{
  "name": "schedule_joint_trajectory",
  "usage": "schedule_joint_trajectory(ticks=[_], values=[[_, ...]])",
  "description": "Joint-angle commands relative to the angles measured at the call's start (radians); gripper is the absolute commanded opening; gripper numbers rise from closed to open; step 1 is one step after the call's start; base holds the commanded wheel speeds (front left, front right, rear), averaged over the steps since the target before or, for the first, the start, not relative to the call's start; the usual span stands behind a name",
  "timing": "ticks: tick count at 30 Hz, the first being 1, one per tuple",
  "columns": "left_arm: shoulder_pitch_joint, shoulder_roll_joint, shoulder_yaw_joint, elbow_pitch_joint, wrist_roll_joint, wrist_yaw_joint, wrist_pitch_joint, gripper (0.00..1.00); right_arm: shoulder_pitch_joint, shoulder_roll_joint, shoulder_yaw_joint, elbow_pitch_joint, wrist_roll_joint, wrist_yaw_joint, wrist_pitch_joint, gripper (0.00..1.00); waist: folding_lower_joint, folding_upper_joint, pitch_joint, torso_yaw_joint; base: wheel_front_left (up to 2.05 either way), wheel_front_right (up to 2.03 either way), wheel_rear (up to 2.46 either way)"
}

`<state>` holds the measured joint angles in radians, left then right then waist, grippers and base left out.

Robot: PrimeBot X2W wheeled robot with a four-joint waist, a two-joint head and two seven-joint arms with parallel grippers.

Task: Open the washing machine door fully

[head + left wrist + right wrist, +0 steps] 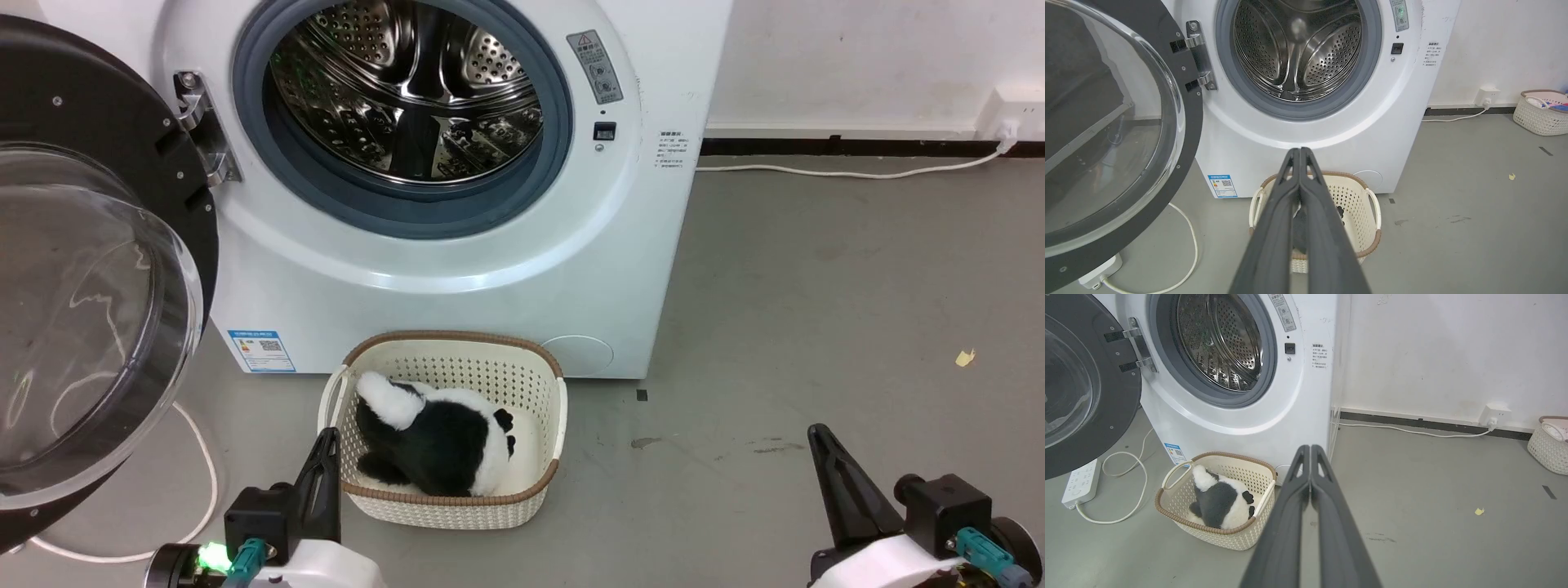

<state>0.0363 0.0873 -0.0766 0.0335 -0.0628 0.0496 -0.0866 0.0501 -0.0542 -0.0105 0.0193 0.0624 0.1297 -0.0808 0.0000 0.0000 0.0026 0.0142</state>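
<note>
The washing machine stands against the wall, its steel drum exposed inside the grey rubber rim. The washing machine door is swung wide out to the robot's left on its metal hinge. Its inner face with the bulging glass bowl is turned toward the head camera, well clear of the drum opening.

On the floor just in front of the machine sits a cream basket. A black and white plush toy lies inside it.

The left gripper hangs low beside the basket's left end, fingers pressed together and empty, touching neither door nor basket. The right gripper hovers over bare floor well to the right, also closed on nothing.

A white power strip lies under the door. A blue label is stuck low on the machine's front.
</note>
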Motion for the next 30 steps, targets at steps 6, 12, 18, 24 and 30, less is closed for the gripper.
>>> schedule_joint_trajectory(ticks=[6, 12, 18, 24, 30], values=[[-0.018, -0.007, 0.018, -0.01, 0.016, -0.009, 0.019, 0.0, -0.023, 0.003, 0.004, -0.009, -0.016, 0.001, 0.015, 0.0, 0.0, 0.0, 0.0, -0.002, 0.0, 0.0, 0.0], [-0.021, -0.012, 0.028, -0.014, 0.025, -0.016, 0.031, 0.0, -0.028, 0.003, 0.005, -0.011, -0.024, 0.001, 0.027, 0.0, 0.0, 0.0, -0.001, -0.004, 0.0, 0.0, 0.0], [-0.024, -0.017, 0.036, -0.017, 0.031, -0.022, 0.04, 0.0, -0.032, 0.003, 0.006, -0.012, -0.031, 0.001, 0.036, 0.0, 0.0, 0.0, -0.001, -0.006, 0.0, 0.0, 0.0], [-0.027, -0.022, 0.047, -0.021, 0.039, -0.029, 0.052, 0.0, -0.036, 0.003, 0.007, -0.014, -0.039, 0.001, 0.048, 0.0, 0.0, 0.0, -0.002, -0.008, 0.0, 0.0, 0.0], [-0.03, -0.027, 0.057, -0.026, 0.047, -0.036, 0.064, 0.0, -0.041, 0.004, 0.008, -0.016, -0.047, 0.001, 0.059, 0.0, 0.0, 0.0, -0.002, -0.01, 0.0, 0.0, 0.0]])
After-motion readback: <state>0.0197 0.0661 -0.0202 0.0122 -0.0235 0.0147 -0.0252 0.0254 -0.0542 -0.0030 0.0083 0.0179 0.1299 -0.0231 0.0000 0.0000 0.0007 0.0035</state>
